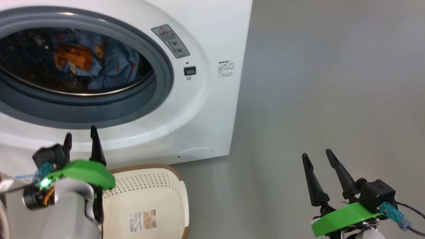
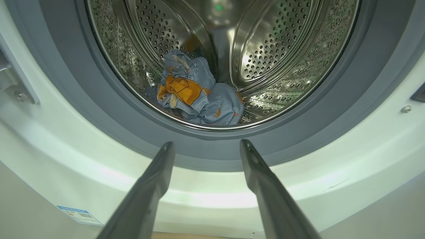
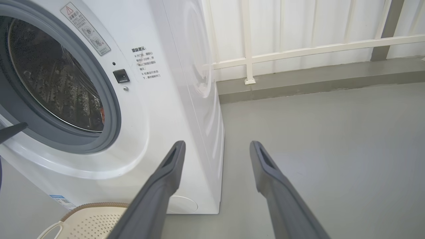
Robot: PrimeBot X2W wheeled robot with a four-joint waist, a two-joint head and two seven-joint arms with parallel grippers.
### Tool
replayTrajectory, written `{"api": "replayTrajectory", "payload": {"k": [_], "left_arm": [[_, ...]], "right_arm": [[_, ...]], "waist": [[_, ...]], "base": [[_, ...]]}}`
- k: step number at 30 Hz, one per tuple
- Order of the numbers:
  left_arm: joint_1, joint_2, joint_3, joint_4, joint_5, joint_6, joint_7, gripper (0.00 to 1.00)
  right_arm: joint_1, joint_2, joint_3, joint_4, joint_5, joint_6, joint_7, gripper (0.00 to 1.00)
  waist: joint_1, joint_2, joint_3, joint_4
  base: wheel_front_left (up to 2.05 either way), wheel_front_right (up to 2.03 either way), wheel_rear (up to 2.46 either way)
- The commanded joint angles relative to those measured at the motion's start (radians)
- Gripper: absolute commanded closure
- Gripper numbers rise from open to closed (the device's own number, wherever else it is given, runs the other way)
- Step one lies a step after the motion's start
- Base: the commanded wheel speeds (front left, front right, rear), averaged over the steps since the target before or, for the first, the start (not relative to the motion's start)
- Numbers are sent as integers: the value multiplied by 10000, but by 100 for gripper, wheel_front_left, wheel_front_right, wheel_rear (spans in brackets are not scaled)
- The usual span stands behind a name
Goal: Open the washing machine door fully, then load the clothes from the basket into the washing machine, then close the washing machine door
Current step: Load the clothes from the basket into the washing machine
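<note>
The white washing machine (image 1: 212,109) stands with its round opening uncovered; its door is out of view. Light blue clothes (image 1: 99,63) with orange bear prints lie inside the steel drum, clearly seen in the left wrist view (image 2: 199,96). The cream basket (image 1: 149,199) with a brown rim sits on the floor in front of the machine, holding no clothes that I can see. My left gripper (image 1: 81,137) is open, just below the grey gasket (image 2: 212,152), fingers pointing at the opening. My right gripper (image 1: 318,157) is open over the floor to the right (image 3: 215,146).
Grey floor (image 1: 332,83) stretches to the right of the machine. A white railing and wall (image 3: 298,49) stand behind it. The door latch slot (image 1: 190,70) and a warning sticker (image 1: 171,41) are on the machine's front, a round filter cap (image 1: 196,153) low down.
</note>
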Motion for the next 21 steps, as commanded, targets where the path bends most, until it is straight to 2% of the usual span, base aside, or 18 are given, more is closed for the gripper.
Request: {"api": "replayTrajectory", "payload": {"k": [1, 9, 21], "left_arm": [[230, 281, 211, -381, 48, -1, -55, 0], [1997, 198, -212, -1383, -164, -31, -55, 0], [3908, 192, -556, -2875, -539, 325, -55, 0]], "right_arm": [[45, -47, 177, -209, 4, 16, -48, 0], [382, -47, 44, -214, -38, 16, -48, 0], [922, -47, -245, -286, -190, 16, -48, 0]], "waist": [[0, 0, -188, 126], [0, 0, -782, 307], [0, 0, -1548, 318]], "base": [[0, 0, 0], [0, 0, 0], [0, 0, 0]]}}
